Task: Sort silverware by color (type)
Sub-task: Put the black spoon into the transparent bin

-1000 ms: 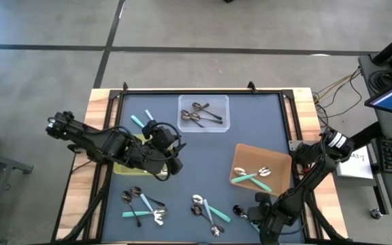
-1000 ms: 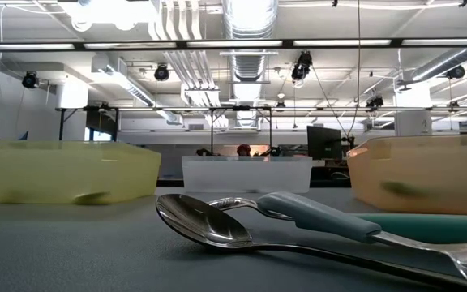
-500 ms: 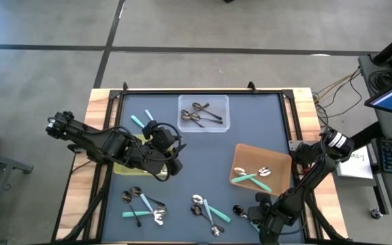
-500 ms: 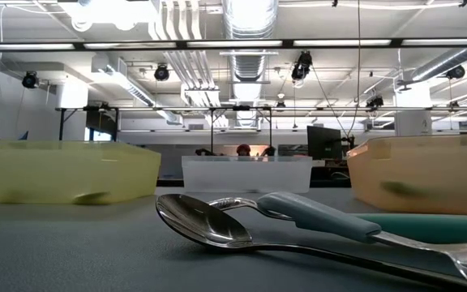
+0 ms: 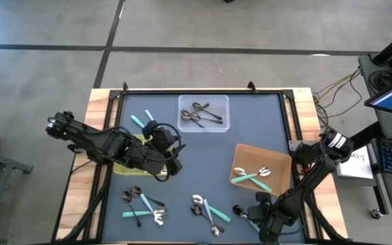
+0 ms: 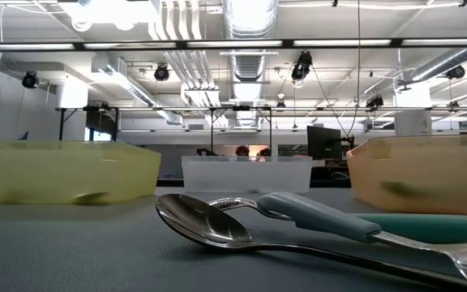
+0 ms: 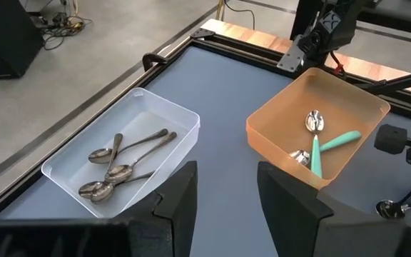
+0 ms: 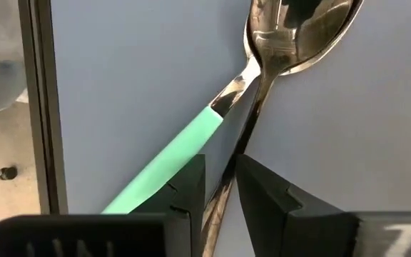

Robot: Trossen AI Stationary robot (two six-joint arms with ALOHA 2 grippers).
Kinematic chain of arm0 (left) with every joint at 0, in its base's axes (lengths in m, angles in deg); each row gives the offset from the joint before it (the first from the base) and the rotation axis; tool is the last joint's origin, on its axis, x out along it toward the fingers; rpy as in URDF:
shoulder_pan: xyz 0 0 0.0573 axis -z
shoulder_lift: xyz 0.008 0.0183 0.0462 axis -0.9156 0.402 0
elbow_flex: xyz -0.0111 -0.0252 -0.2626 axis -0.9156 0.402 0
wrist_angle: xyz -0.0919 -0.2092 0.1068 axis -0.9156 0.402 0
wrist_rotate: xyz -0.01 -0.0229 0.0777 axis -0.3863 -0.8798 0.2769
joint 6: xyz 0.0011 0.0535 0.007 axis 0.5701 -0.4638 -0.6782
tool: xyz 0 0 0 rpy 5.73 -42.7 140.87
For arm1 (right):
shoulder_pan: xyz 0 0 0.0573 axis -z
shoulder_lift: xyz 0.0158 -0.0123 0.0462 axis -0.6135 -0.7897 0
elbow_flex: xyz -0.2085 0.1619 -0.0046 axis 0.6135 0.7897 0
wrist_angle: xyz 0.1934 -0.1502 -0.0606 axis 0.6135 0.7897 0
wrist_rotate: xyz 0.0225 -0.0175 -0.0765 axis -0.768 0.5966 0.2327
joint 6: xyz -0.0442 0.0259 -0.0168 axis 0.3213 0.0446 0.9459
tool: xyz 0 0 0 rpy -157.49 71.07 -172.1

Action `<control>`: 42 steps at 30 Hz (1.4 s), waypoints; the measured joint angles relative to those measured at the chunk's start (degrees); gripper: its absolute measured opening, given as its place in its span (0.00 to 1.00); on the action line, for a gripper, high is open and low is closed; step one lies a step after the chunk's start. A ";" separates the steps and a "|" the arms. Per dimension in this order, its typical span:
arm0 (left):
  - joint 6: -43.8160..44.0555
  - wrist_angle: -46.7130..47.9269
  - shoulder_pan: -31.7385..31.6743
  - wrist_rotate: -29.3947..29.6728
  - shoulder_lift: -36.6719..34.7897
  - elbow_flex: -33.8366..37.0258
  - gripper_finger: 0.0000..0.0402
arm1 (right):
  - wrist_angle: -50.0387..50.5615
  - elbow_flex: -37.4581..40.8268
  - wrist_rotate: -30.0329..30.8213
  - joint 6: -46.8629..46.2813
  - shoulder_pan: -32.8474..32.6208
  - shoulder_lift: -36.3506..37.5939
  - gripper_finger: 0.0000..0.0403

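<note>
Overhanging dark spoon (image 8: 252,121): R gripper (image 8: 220,189).

floor (image 5: 46,27): grey concrete | ceiling: ducts (image 6: 248,24), strip lights | desks, possibly monitors

From my end the table mat (image 5: 203,146) looks matt blue-grey, smooth, with bare light wood (image 5: 97,102) showing along the edges. Spoon bowls (image 8: 302,32) are mirror-polished metal; one handle (image 8: 166,160) is smooth teal plastic, satin finish. The clear tray (image 7: 155,118) at 12 o'clock is frosted plastic, the orange-brown tray (image 7: 352,107) is translucent plastic too. My gripper fingers (image 7: 291,196) look like matt black plastic.
</note>
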 joint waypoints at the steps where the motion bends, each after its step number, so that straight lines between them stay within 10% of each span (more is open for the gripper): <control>1: 0.00 -0.02 0.00 0.00 0.00 0.00 0.32 | -0.11 0.06 0.33 -0.03 0.00 -0.36 0.19; 42: 0.02 1.51 0.00 0.00 0.00 0.02 0.32 | 0.67 1.93 5.51 -2.16 0.00 -1.73 0.17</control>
